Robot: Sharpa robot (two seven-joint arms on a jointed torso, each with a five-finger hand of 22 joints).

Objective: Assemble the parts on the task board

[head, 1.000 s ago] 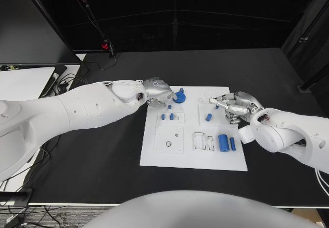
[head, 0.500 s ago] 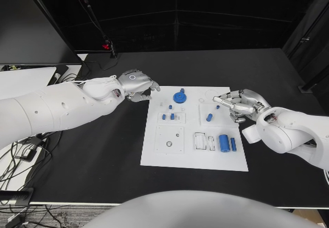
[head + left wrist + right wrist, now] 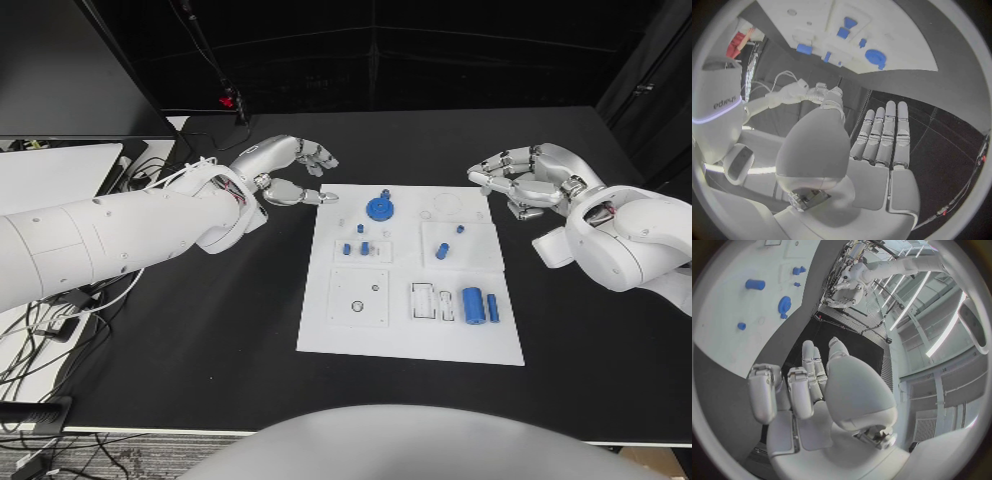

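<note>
We see the left hand [image 3: 287,170] hovering over the black table [image 3: 188,330] just off the far left corner of the task board [image 3: 411,340]. Its fingers [image 3: 886,135] lie straight and side by side, with the thumb reaching toward the board's edge, and it holds nothing. The white arm behind it runs off to the left side.

On the task board, a blue wheel-shaped part [image 3: 381,208] sits near the far edge. Small blue pegs [image 3: 358,247] stand in an oblong block on the left half, and another small peg [image 3: 443,249] stands in a block to their right. Nearer the robot, a thick blue cylinder [image 3: 470,301] and a slimmer one [image 3: 490,307] lie side by side near the right edge. We find bare table on both sides of the board and in front of it.

The right hand [image 3: 529,178] hangs beyond the board's far right corner, apart from it, its fingers curled inward with nothing in them.
</note>
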